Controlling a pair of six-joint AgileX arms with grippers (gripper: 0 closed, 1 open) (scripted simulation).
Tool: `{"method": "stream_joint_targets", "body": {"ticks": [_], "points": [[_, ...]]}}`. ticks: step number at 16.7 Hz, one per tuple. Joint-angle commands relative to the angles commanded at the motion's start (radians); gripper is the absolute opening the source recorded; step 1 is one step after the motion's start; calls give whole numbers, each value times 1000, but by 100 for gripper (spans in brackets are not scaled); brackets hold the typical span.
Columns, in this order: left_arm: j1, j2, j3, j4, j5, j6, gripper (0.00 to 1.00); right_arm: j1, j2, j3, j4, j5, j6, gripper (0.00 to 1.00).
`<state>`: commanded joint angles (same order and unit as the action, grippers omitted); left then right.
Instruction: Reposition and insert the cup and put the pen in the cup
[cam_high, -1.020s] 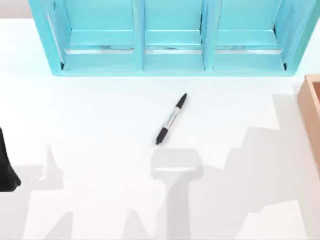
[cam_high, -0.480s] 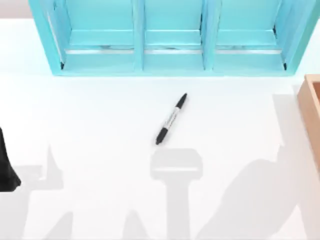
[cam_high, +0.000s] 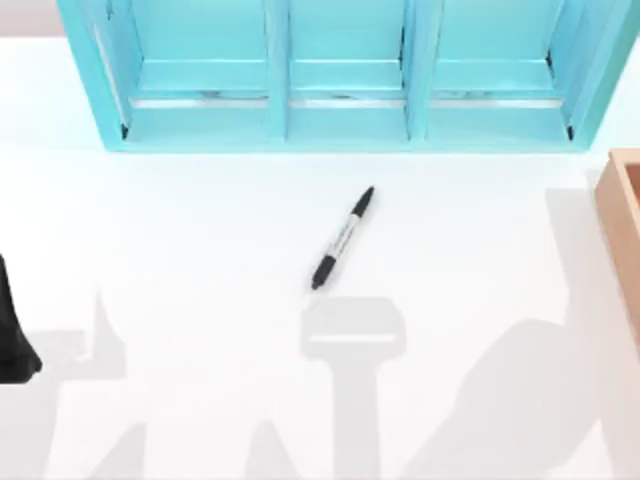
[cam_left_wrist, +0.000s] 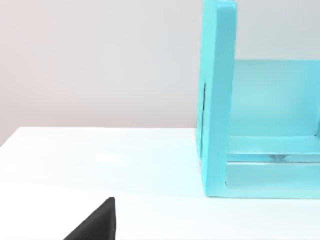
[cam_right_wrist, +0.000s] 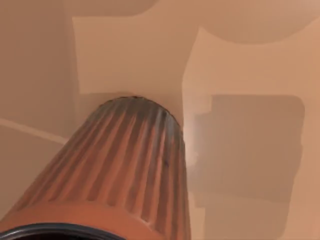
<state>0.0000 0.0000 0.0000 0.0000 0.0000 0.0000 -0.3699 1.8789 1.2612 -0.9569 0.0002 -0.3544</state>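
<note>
The pen lies unmoved on the white desk just before the turquoise shelf; only shadows have shifted. The ribbed cup sits inside a tan box beside the shelf. Finger state: cannot tell.

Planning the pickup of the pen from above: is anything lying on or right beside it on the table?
Nothing visible does. The pen lies alone on the white table, apart from the blue shelf behind it and the wooden box at the right edge.
</note>
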Motion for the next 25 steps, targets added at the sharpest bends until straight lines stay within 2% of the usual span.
{"method": "stream_joint_targets", "body": {"ticks": [11,21,25], "points": [[0,0,0,0,0,0,100,0,0,0,0,0,0,2],[0,0,0,0,0,0,100,3,-2,3,-3,-1,4,0],[0,0,0,0,0,0,100,100,-17,107,-117,-1,96,0]]}}
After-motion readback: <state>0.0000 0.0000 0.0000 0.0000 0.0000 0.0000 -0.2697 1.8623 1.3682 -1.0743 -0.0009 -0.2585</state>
